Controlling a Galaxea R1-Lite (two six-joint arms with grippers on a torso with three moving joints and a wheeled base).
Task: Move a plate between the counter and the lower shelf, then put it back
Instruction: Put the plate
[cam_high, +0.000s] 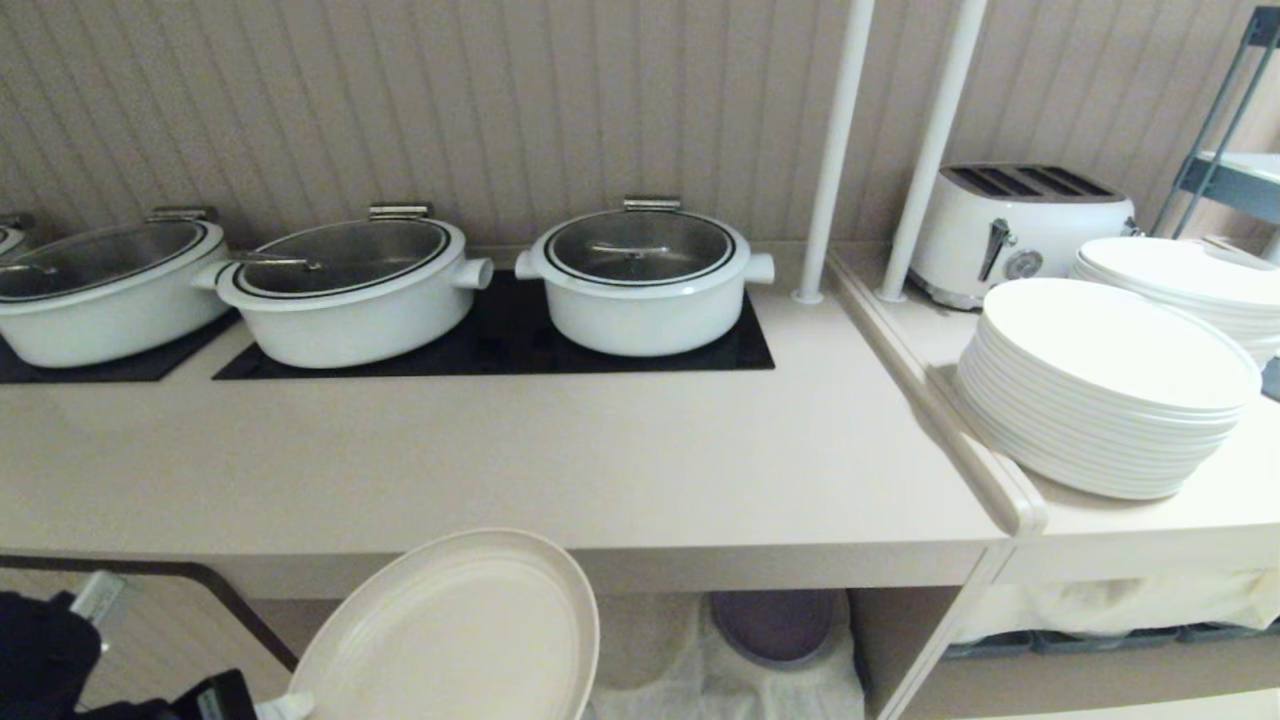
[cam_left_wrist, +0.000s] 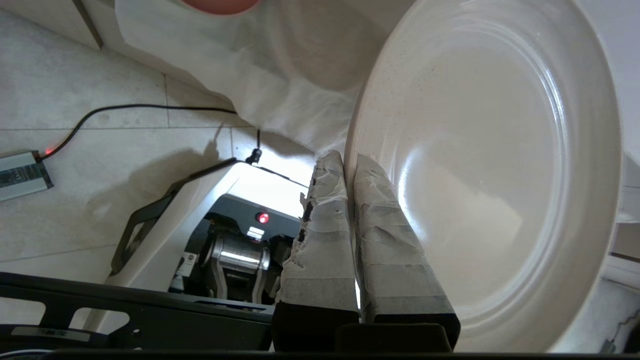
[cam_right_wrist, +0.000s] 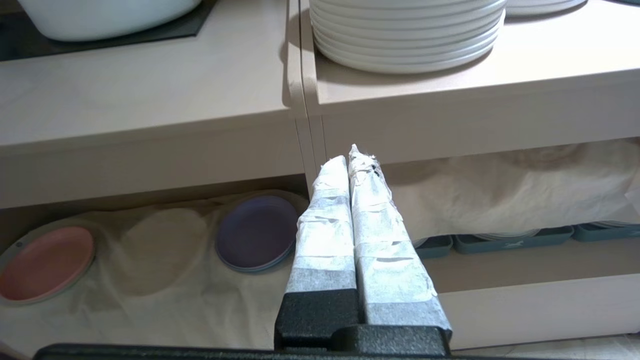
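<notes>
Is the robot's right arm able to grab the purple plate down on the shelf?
Probably yes. The right gripper sits empty before the lower shelf, and nothing blocks the purple plate.

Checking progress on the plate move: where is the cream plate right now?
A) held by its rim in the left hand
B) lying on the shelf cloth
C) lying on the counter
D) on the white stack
A: the left hand pinches the rim of the plate, which is held in front of the counter edge.

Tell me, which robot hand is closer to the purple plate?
Can't tell for sure. The left hand grips the cream plate just outside the shelf; the right hand hovers before the purple plate.
</notes>
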